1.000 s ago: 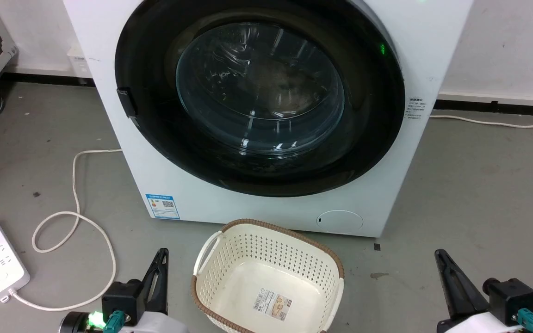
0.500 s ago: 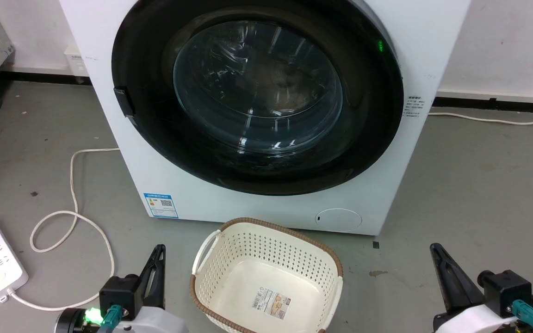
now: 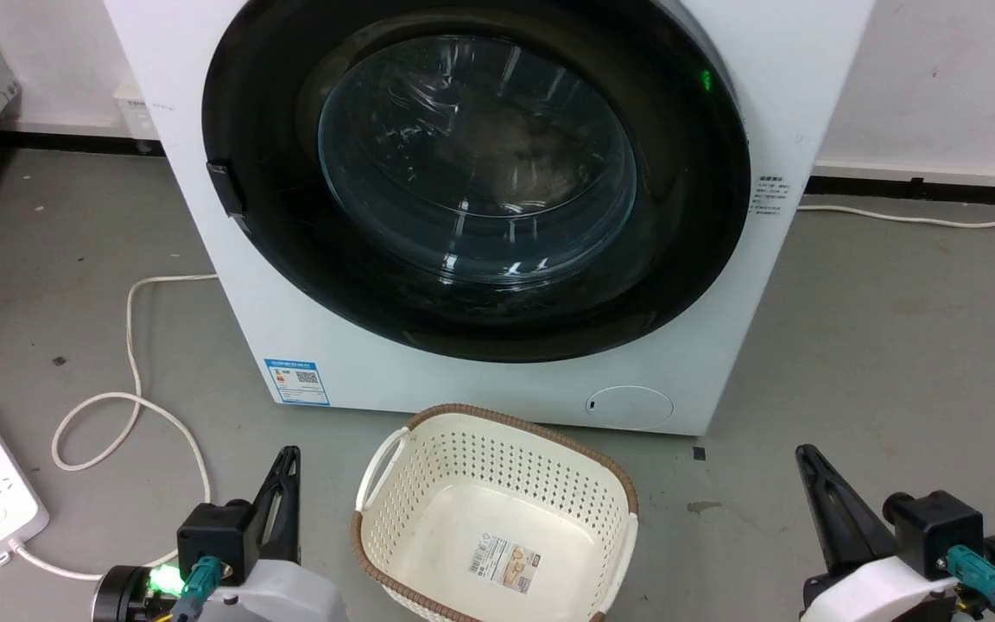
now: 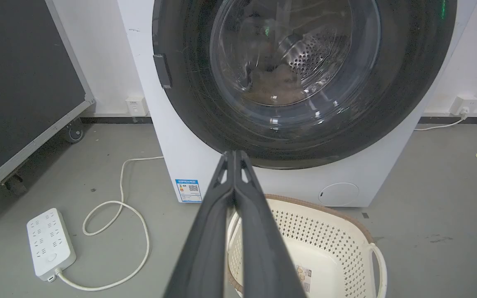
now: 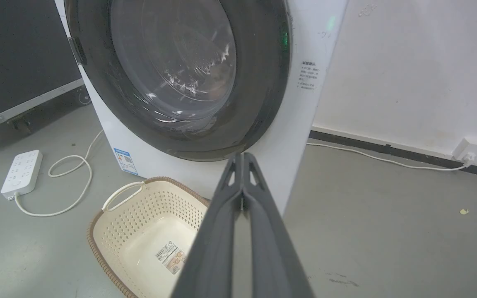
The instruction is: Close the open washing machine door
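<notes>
The washing machine door (image 3: 476, 164) lay flat against the front of the washing machine (image 3: 377, 380), with no gap visible along its rim in the head view or either wrist view, so the closing looked done or nearly so. What remained, by that reading, was making sure the catch had taken. A good check would be a firm, square push with closed fingertips on the black rim beside the small dark tab (image 3: 225, 186) at the door's left edge, which was probably the latch side. The push should stay off the bulging glass and reach over the cream basket (image 3: 497, 415) standing on the floor just in front of the machine. The left gripper (image 3: 290, 456) and right gripper (image 3: 802, 453) sat low on either side of the basket, well apart from the door. Each was clenched with its fingers pressed together and nothing between them, which the left gripper (image 4: 234, 155) and right gripper (image 5: 242, 156) showed plainly in their own wrist views. The door was a large circle with a wide glossy black rim around a clear domed window. The perforated steel drum (image 4: 313, 54) and a brownish heap, too blurred to name, showed through the glass. A green light (image 3: 706, 79) glowed at the rim's upper right.
</notes>
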You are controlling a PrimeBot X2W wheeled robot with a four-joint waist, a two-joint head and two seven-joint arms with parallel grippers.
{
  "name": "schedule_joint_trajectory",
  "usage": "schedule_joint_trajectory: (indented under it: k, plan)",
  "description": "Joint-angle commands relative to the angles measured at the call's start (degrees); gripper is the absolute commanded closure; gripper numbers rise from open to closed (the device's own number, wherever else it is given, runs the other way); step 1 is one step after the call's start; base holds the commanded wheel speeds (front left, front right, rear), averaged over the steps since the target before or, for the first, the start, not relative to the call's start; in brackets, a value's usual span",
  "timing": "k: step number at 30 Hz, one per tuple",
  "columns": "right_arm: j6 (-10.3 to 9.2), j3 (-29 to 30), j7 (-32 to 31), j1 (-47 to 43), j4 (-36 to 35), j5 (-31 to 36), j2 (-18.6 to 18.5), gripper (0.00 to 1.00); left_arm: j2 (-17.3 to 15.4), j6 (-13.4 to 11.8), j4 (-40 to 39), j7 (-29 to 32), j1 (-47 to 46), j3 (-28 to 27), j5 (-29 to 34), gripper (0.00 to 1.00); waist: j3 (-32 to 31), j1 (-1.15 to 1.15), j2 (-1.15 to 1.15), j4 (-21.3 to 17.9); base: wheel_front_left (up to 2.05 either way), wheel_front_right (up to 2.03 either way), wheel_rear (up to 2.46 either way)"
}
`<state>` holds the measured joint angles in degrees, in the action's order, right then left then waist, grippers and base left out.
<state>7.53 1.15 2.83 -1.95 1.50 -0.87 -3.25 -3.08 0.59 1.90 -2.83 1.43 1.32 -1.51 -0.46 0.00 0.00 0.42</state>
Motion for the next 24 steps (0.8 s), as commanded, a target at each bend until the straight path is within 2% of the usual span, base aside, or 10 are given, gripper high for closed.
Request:
schedule_joint_trajectory:
  k: [1, 24]
  plan:
    - [-0.04, -0.2, -0.3, 0.8, -0.4, 0.3, 0.3, 1.0, 0.0, -0.4, -0.4, 0.3, -0.7, -0.2, 0.6, 1.0, 0.0, 0.0, 0.0, 0.0, 0.0, 0.0, 0.0]
    - [-0.04, -1.1, -2.8, 1.9, -1.5, 0.9, 0.4, 1.0, 0.2, -0.6, -1.9, 2.8, -1.4, -1.3, 1.5, 1.0, 0.5, 0.0, 0.0, -0.4, 0.0, 0.0, 0.0]
